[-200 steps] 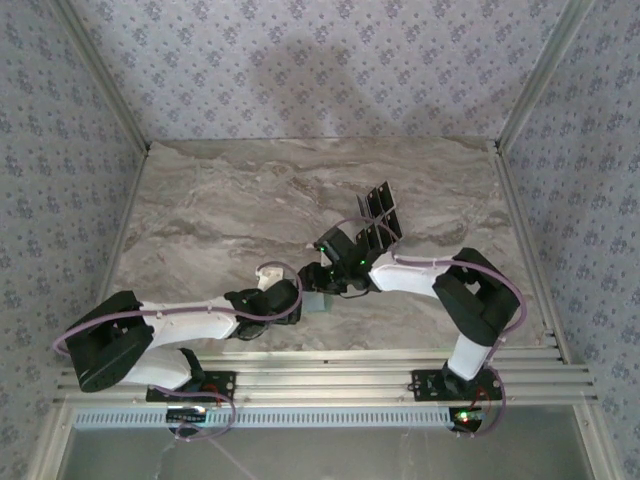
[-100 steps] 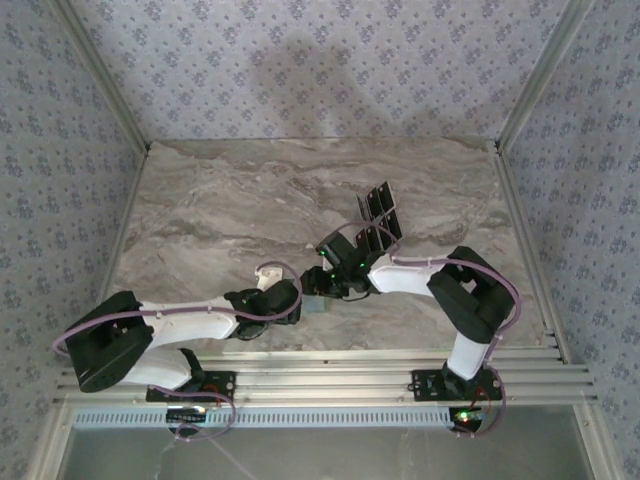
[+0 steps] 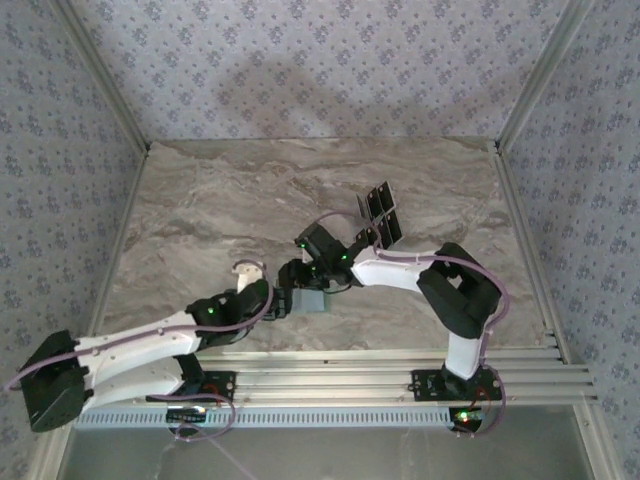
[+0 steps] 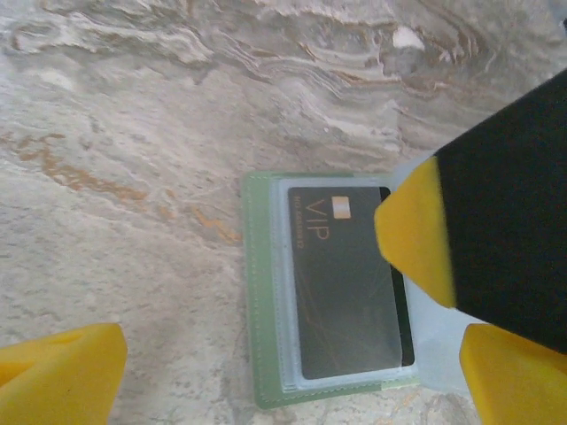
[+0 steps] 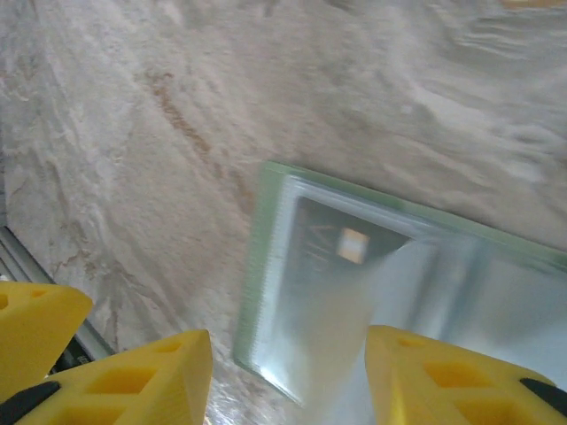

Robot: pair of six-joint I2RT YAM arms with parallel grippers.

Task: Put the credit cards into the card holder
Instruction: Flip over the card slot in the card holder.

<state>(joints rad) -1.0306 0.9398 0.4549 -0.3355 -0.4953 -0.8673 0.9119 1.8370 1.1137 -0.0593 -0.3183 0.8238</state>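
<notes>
While your left arm lay low across the near left of the grey marble-patterned bench (image 3: 200, 190), its yellow left fingers (image 4: 62, 376) stood spread wide. One sat at each lower corner of the left wrist view, and nothing was caught between them. Just ahead of them lay the small pale sage-green soft folding card holder (image 4: 260, 292), opened flat on the bench near its front edge, about midway across. You could see one glossy black rectangular card (image 4: 345, 283), marked VIP with a small gold chip, sitting under a clear plastic sleeve of the holder. Over that card's upper right corner came the yellow tip of one of your right fingers (image 4: 409, 232), black behind the tip. In the right wrist view those fingers stood part-way apart, with the holder's clear sleeve blurred between and beyond them. You could not tell whether they pinched the sleeve or merely met it. Further right and towards the back of the bench, apart from the holder, the other thin black credit cards (image 3: 380, 213) sat in a tight cluster just behind your right forearm.
</notes>
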